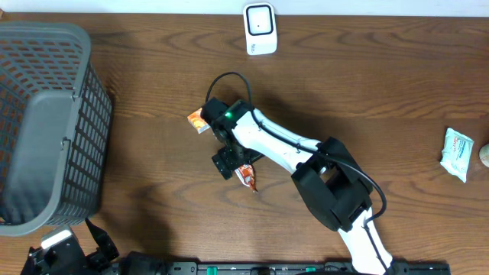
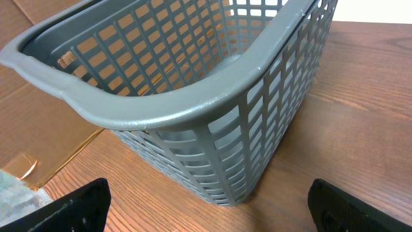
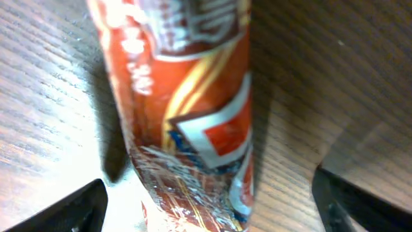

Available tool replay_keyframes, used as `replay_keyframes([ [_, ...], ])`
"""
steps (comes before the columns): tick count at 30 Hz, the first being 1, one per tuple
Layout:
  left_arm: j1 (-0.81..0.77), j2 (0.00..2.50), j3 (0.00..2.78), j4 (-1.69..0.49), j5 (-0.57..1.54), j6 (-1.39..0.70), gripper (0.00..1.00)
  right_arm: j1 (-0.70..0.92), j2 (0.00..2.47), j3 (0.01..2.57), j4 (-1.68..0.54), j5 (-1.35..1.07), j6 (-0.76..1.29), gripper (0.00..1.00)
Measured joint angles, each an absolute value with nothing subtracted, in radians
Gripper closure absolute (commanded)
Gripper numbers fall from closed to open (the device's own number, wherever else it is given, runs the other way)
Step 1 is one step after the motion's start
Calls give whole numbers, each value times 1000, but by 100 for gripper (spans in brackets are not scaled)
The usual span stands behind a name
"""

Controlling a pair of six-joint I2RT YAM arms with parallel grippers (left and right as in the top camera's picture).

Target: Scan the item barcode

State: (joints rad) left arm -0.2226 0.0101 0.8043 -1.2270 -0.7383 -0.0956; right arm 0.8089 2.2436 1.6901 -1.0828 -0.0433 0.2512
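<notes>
1. Far left, the grey basket (image 1: 90,145); the left gripper (image 2: 206,201) faces it, jaws wide, holding nothing.
2. Centre, we see the orange packet (image 1: 246,176) lying upper-left to lower-right; the right gripper (image 3: 209,209) straddles it, jaws apart, clear of its sides.
3. Beyond, the scanner (image 1: 260,29); far right, a white pouch (image 1: 457,154).

Right arm (image 1: 275,145) hides most of the orange packet (image 1: 197,121).

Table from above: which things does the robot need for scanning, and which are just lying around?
Needed for the job:
- orange snack packet
- white scanner
- right claw, open over the packet

Just lying about:
- gray basket
- white and green packet
</notes>
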Motion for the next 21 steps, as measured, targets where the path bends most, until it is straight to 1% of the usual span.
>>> replay_keyframes([
  [1,-223,10,804,-1227,-738,-96,2,809,2244,1690,-1081,-43,251,31],
  [3,-223,10,804,-1227,-739,-96,2,808,2244,1689,-1078,-42,255,38],
  [7,-223,10,804,-1227,-739,-96,2,803,2244,1689,-1075,-50,258,59],
  [10,-223,10,804,-1227,-739,-96,2,799,2244,1689,-1073,-60,258,81],
  [12,-223,10,804,-1227,-738,-96,2,799,2245,1689,-1071,-72,258,99],
  [17,-223,10,804,-1227,-738,-96,2,796,2247,1690,-1076,-153,228,99],
  [21,-223,10,804,-1227,-738,-96,2,781,2279,1716,-1157,-332,131,99],
])
